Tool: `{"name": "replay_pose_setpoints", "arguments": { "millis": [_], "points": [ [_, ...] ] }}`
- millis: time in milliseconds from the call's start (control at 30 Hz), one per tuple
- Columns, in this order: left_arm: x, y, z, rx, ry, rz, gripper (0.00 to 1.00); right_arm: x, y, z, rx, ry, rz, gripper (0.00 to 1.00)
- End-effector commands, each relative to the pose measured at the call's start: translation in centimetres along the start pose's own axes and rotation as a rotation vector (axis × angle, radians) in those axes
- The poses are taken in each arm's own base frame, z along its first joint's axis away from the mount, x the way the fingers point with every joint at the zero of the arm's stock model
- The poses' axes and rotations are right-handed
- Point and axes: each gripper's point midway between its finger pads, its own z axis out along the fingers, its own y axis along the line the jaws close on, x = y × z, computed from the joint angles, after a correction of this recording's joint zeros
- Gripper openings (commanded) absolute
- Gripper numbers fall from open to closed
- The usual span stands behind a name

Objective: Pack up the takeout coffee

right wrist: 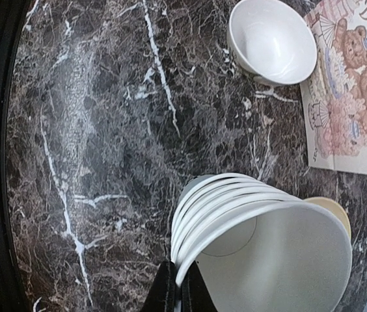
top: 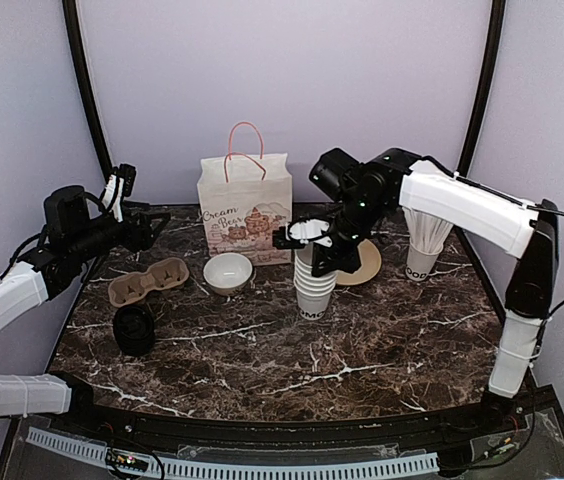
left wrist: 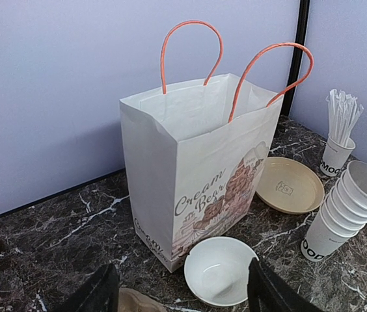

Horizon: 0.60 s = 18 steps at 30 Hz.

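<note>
Dark marble surface [top: 262,350] under lilac walls; no lidded takeout coffee shows in any view — only the stack of lidless white cups [top: 314,285] just beside the Cream Bear paper bag [top: 245,205], with the empty cardboard cup carrier [top: 149,282] well apart to the left; the right tool [right wrist: 177,286] is pressed together on the stack's top rim, the left tool [left wrist: 182,276] spread, holding nothing; best lift straight up, slowly — so one cup peels free without tipping the rest
</note>
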Motion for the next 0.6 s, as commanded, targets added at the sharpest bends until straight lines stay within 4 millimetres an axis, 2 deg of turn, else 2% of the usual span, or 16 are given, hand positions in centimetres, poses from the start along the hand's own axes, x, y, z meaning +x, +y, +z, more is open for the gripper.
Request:
{"name": "replay_pose_setpoints", "arguments": {
  "millis": [0,133,233,467,567],
  "points": [
    [-0.2,-0.2,0.2,0.01,-0.012,0.011,0.7,2.5,0.2,-4.1,0.092,0.021,-0.006,0.0],
    [0.1,0.0,0.4,0.004,-0.002,0.01,0.7,5.8,0.8,-6.2,0.09,0.027,0.047,0.0],
    [0.3,0.3,0.5,-0.01,0.006,0.017,0.7,9.1,1.0,-7.8,0.107,0.033,0.111,0.0],
    [0.2,0.4,0.5,-0.016,0.008,0.018,0.7,16.8,0.6,-10.8,0.145,0.079,0.313,0.0],
    [0.1,0.3,0.4,-0.014,0.006,0.016,0.7,19.4,0.4,-12.2,0.188,0.08,0.382,0.0]
  ]
}}
